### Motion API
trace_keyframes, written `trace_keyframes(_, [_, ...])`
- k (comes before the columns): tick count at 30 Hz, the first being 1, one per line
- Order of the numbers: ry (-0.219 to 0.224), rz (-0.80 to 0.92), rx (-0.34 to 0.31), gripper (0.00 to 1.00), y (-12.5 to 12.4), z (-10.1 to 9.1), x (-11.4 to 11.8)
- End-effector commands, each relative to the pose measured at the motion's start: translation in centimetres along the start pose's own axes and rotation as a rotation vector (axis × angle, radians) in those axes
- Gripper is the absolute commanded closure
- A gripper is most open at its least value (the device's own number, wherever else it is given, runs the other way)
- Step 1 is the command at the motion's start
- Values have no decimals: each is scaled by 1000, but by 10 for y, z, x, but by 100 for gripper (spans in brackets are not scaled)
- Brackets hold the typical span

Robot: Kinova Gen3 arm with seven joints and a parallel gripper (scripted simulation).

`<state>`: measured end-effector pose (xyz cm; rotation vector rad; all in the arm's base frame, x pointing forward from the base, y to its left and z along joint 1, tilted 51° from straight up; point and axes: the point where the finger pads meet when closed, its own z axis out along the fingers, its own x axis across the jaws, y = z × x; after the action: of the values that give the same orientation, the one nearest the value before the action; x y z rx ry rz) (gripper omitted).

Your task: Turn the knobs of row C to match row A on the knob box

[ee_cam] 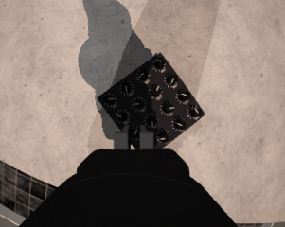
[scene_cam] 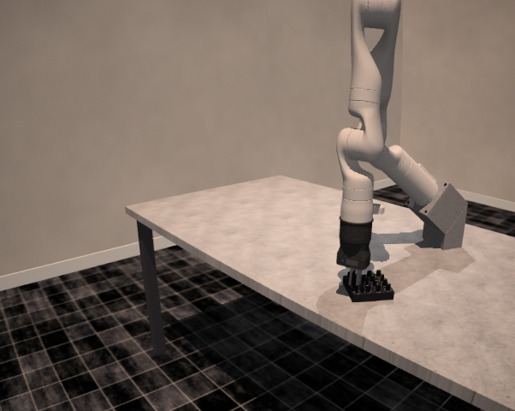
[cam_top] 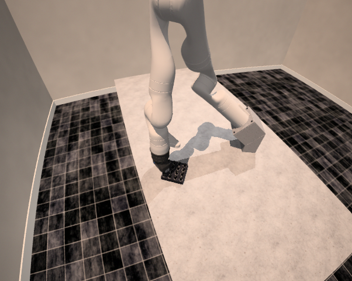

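The black knob box stands on the table near its left edge, with four rows of dark knobs. It also shows in the exterior view and lies turned diagonally in the wrist view. My gripper points straight down over the edge of the box nearest the wrist camera. Its fingers are shut on a knob in that outer row. I cannot read the knob's name, and the white lines are too small to read. The gripper also shows in the top and exterior views.
The arm's grey base block sits on the table behind and to the right of the box. The table edge runs close to the box, with tiled floor below.
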<state>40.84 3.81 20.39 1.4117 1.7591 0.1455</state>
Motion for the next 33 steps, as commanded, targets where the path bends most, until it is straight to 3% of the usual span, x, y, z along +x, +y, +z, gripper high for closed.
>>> trace_keyframes(1, [-7, 70, 3, 70, -1, 0, -2])
trace_keyframes(17, [-5, 465, 0, 70, -1, 0, -1])
trace_keyframes(33, [-4, 753, -3, 70, 1, 0, 0])
